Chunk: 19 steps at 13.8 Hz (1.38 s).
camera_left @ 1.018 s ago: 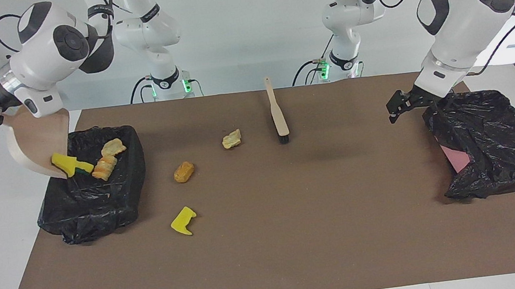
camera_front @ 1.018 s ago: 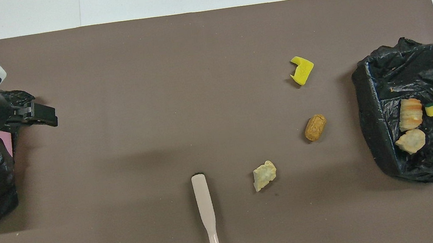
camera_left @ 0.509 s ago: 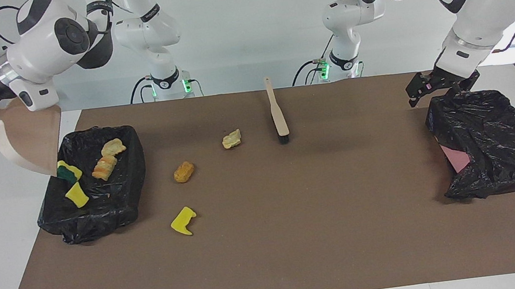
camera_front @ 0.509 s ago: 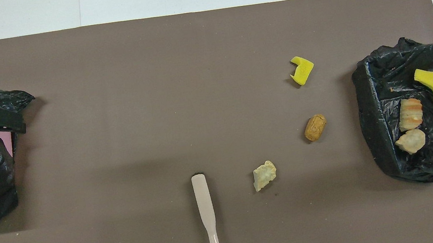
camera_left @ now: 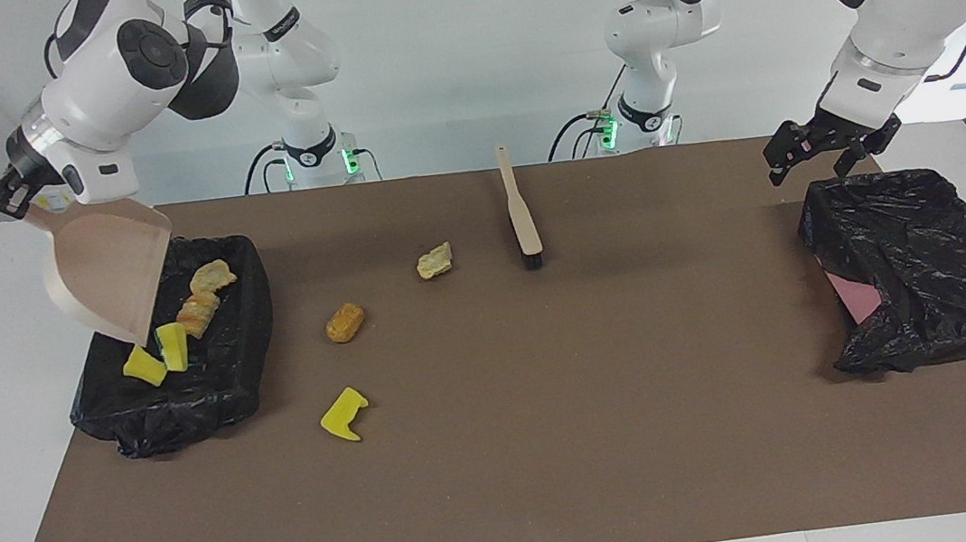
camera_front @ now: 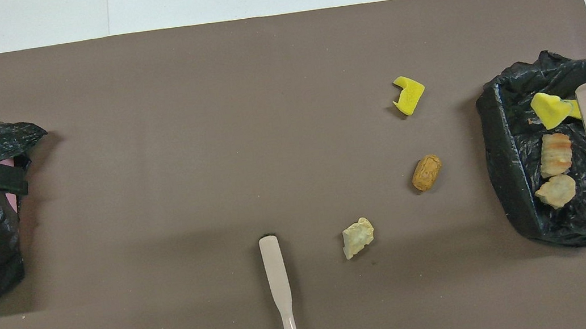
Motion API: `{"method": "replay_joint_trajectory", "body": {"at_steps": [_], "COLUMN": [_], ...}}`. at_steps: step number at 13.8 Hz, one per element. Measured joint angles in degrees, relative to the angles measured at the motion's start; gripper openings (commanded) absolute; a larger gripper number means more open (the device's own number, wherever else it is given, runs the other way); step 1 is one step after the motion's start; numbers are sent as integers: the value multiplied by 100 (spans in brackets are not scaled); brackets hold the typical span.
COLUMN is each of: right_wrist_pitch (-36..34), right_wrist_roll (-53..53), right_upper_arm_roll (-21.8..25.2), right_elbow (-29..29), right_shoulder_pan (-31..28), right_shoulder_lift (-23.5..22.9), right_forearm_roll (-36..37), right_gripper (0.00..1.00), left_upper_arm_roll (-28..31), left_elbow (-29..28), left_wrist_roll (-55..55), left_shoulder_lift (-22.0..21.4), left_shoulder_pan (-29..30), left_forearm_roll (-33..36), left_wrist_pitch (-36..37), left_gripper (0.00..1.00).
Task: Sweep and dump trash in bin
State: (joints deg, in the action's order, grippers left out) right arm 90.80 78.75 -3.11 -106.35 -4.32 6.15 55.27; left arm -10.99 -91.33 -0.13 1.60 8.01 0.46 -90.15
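My right end effector (camera_left: 8,191) grips the dustpan (camera_left: 106,277), tilted over the bin (camera_left: 245,334) at frame left; my left end effector (camera_left: 828,148) hangs wide, upper right.

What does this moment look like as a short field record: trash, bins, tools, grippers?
trash in bin: four scraps in the lined bin at the right arm's end, two yellow, two bread-like
trash on mat: yellow chunk, orange lump, pale lump
dustpan: tipped over that bin, handle held by right gripper
brush: lying on mat, untouched
left gripper: open, over second bin, holding nothing
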Motion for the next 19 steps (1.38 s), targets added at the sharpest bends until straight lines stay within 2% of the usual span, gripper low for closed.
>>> {"method": "replay_joint_trajectory", "body": {"at_steps": [4, 7, 13, 17, 19], "right_wrist_pitch": [-863, -1008, -1084, -1929, -1999], "right_wrist_roll": [-573, -707, -707, -750, -802], "right_upper_arm_roll": [91, 135, 182, 187, 166], "right_elbow": [-3, -50, -524, -491, -330], "right_shoulder_pan": [-65, -420, -1523, -1569, -1557], "right_shoulder_lift": [17, 80, 367, 434, 461], "right_forearm_roll": [-911, -1233, -1357, -1357, -1356], "right_gripper": [0, 0, 0, 0, 0], "left_upper_arm_roll": [-22, -35, -32, -37, -37], "left_elbow": [-98, -244, -300, -309, -316], "left_wrist_roll": [273, 403, 435, 443, 448], "left_shoulder_lift": [-25, -117, -162, -166, -167], "left_shoulder_pan": [-1, -4, -3, -3, -4], "left_forearm_roll": [0, 0, 0, 0, 0], "left_wrist_pitch": [-1, -5, -6, -6, -6], "left_gripper": [100, 100, 100, 100, 100]}}
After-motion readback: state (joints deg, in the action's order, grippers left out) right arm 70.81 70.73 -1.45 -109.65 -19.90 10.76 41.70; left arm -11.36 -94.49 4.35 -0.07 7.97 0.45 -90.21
